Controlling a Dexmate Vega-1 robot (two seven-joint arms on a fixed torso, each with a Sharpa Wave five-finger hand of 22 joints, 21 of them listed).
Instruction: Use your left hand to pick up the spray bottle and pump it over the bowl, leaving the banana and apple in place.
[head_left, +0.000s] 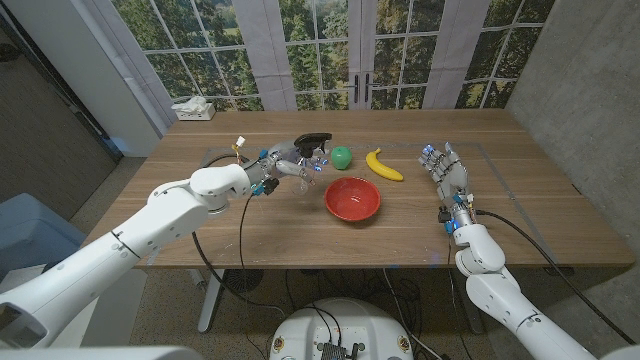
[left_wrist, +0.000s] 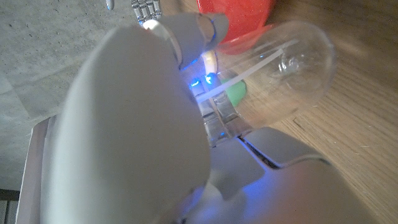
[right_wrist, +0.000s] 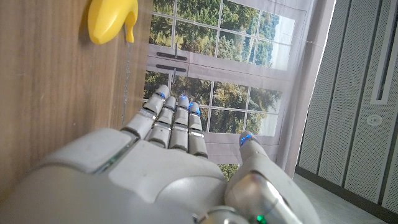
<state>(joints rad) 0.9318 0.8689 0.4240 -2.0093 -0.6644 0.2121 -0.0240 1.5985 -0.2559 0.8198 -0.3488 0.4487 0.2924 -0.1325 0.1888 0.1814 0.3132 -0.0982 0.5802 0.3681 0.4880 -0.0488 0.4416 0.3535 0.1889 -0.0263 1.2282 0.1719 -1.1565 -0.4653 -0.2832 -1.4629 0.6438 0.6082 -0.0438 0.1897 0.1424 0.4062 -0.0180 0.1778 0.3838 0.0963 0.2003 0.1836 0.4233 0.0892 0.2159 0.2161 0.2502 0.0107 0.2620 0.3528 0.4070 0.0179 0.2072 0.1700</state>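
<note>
Aloft, the left hand (head_left: 283, 166) clamps the bottle (head_left: 300, 160) beside the bowl (head_left: 352, 199); next, likely carrying it over and pumping. Right hand (head_left: 446, 170) waits, fingers apart.

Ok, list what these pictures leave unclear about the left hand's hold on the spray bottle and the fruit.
- Head view: the left hand grips the spray bottle; whether a finger is on the trigger is too small to tell.
- Left wrist view: the hand's back hides the bottle's head; the green apple shows as a blurred sliver behind the clear body.
- Right wrist view: the banana is cut off by the edge.
</note>
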